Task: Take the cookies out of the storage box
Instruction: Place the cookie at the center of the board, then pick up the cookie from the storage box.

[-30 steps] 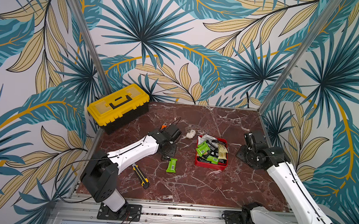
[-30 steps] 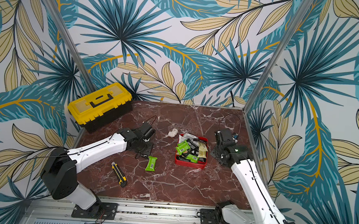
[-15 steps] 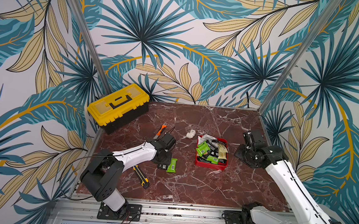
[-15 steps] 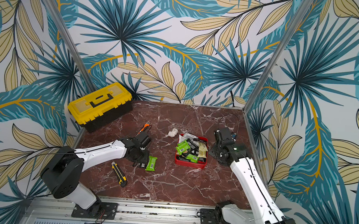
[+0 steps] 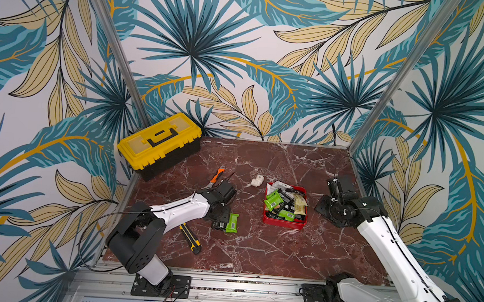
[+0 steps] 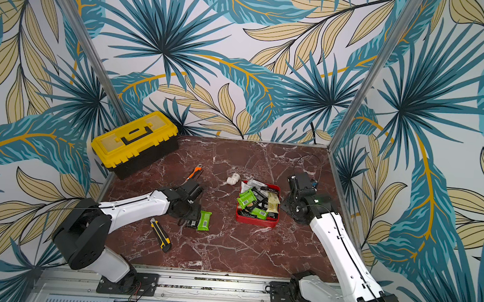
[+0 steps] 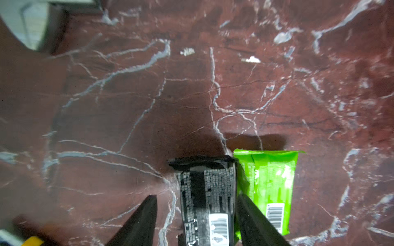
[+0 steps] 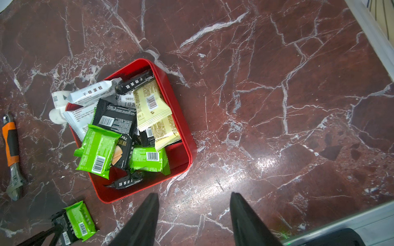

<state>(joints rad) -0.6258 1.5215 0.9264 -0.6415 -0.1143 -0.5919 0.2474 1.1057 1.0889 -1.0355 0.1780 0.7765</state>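
cookies [image 6: 246, 198] heaped in storage box [image 6: 256, 221], two outside

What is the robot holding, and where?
Nothing. The left end effector stands open around the black packet lying on the table; the right end effector is open, empty.

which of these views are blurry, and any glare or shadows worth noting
Left wrist view: soft and motion-blurred throughout, with dark shadows beside the black packet and the green packet. Right wrist view: sharp, barcodes in the storage box legible, one bright glare patch on the table. Both top views: crisp and evenly lit.
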